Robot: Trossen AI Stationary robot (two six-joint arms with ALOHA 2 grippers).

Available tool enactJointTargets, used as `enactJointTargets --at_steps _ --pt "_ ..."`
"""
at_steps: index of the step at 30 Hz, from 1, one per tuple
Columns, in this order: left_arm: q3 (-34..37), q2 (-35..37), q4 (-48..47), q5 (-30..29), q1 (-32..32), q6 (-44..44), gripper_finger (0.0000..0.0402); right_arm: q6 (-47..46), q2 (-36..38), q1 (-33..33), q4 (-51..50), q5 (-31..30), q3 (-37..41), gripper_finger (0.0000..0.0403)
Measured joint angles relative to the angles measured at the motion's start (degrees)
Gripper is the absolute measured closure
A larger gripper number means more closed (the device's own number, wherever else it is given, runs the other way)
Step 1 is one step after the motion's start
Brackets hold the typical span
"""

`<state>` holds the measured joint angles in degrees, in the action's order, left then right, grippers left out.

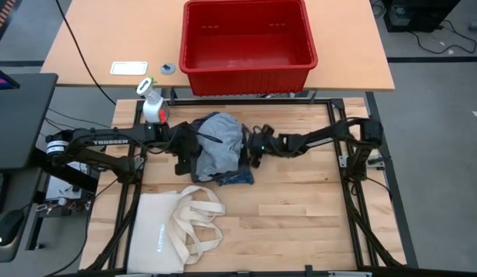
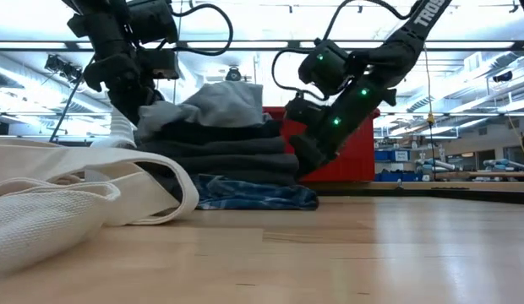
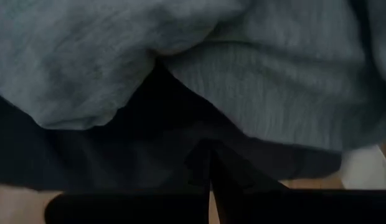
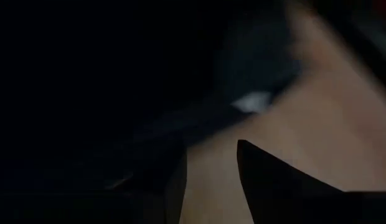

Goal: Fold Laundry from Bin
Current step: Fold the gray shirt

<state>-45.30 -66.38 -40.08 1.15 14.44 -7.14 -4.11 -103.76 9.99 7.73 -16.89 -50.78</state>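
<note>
The laundry (image 1: 221, 146) is a stack on the wooden table: a light grey piece (image 2: 220, 103) on top, dark grey and black pieces (image 2: 237, 152) under it, and a blue plaid shirt (image 2: 253, 194) at the bottom. My left gripper (image 3: 210, 186) is shut at the stack's left side (image 1: 186, 158), under the light grey piece's overhang. My right gripper (image 4: 211, 149) is open, low at the stack's right side (image 2: 306, 160), slanting down, with bare table showing between its fingers. The red bin (image 1: 246, 42) stands beyond the table's far edge. My left gripper's shut fingertips (image 3: 202, 165) lie close against the dark cloth (image 3: 137, 155) on the stack's left side, slanting down. I cannot tell whether they touch it. My right gripper stands beside the stack's lower right edge (image 2: 296, 169); the cloth hides one finger, so contact cannot be told.
A cream tote bag (image 1: 177, 223) lies at the near left, its handles (image 2: 118, 190) reaching toward the stack. A white spray bottle (image 1: 151, 101) stands at the far left corner. Bare wood (image 1: 300, 208) spreads over the table's near right.
</note>
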Motion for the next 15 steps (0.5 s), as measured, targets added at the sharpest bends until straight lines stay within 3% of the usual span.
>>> enactJointTargets --at_steps 3,9,15 --pt "0.0 0.02 0.01 -0.01 0.0 -0.02 0.039 -1.16 1.3 2.89 -0.03 -4.06 -0.02 0.0252" --pt "0.0 0.55 0.04 -0.09 -0.74 -1.43 0.039 1.73 6.67 4.5 -3.78 -3.22 0.0 0.0252" --pt "0.0 0.81 2.87 -0.03 -2.48 -4.85 0.039 8.84 13.36 1.06 -3.22 14.27 -0.02 0.0252"
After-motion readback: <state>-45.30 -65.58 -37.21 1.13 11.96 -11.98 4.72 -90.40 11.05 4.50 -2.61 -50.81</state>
